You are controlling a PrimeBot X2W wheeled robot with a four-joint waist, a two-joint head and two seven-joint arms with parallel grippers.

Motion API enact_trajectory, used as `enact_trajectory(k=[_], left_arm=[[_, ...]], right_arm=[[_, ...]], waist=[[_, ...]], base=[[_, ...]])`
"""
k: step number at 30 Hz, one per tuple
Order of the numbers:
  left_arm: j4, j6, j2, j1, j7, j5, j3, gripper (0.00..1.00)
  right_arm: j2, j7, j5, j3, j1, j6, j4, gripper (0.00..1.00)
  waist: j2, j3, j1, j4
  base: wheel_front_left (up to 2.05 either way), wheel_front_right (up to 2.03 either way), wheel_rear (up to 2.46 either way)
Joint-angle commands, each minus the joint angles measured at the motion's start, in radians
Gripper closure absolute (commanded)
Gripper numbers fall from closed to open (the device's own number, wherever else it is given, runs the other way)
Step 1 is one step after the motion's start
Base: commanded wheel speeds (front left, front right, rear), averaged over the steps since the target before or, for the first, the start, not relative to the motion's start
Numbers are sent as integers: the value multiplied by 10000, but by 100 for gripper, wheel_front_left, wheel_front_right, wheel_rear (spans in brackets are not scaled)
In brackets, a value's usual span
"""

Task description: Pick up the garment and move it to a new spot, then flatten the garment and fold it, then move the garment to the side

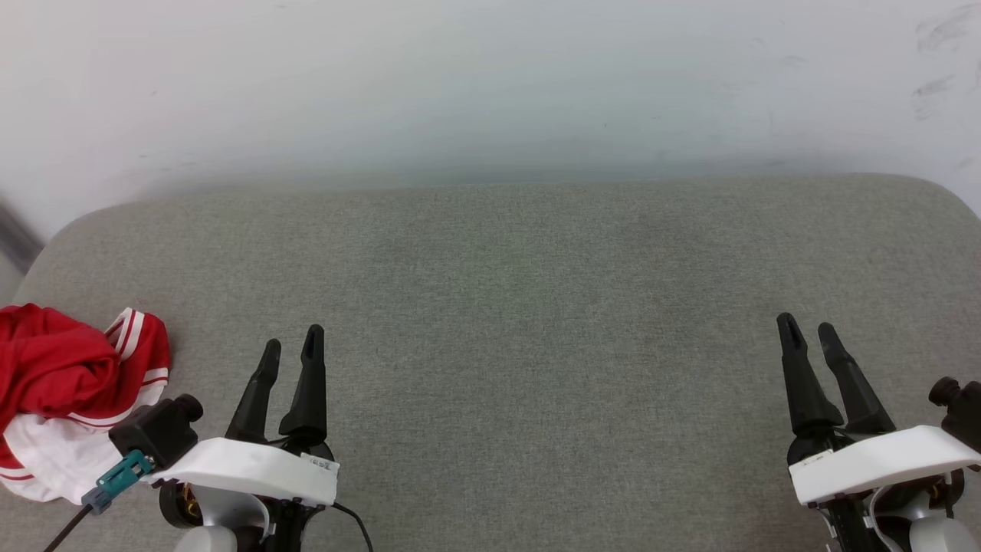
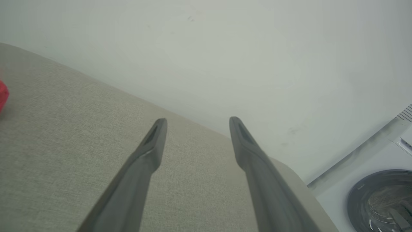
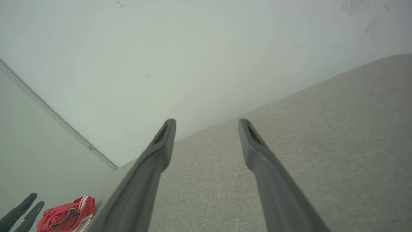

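The garment [image 1: 65, 391], red with white sleeves and striped trim, lies crumpled at the left edge of the grey padded surface [image 1: 521, 307]. It also appears as a small red heap [image 3: 66, 216] in the right wrist view and as a red sliver [image 2: 2, 95] in the left wrist view. My left gripper [image 1: 291, 341] stands open just right of the garment, apart from it, with nothing between its fingers. Far to the right, my right gripper [image 1: 808, 328] is open and empty too. Both hover near the front edge.
A pale wall [image 1: 490, 84] rises behind the grey surface. A white washing machine with a dark round door [image 2: 383, 196] stands off the surface's right end. The surface's corners are rounded.
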Motion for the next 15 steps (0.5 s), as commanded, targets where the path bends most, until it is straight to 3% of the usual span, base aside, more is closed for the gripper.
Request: enact_trajectory(k=[1, 15], left_arm=[[-147, -2, 82, -123, -110, 387, 17, 0], [-159, 51, 212, -43, -459, 2420, -65, 0]], right_arm=[[-63, 12, -336, 27, -82, 3, -189, 0], [-11, 257, -2107, -109, 79, 3, -448, 0]], waist=[[0, 2, 0, 7], [0, 2, 0, 66]], base=[[0, 0, 0], [0, 0, 0]])
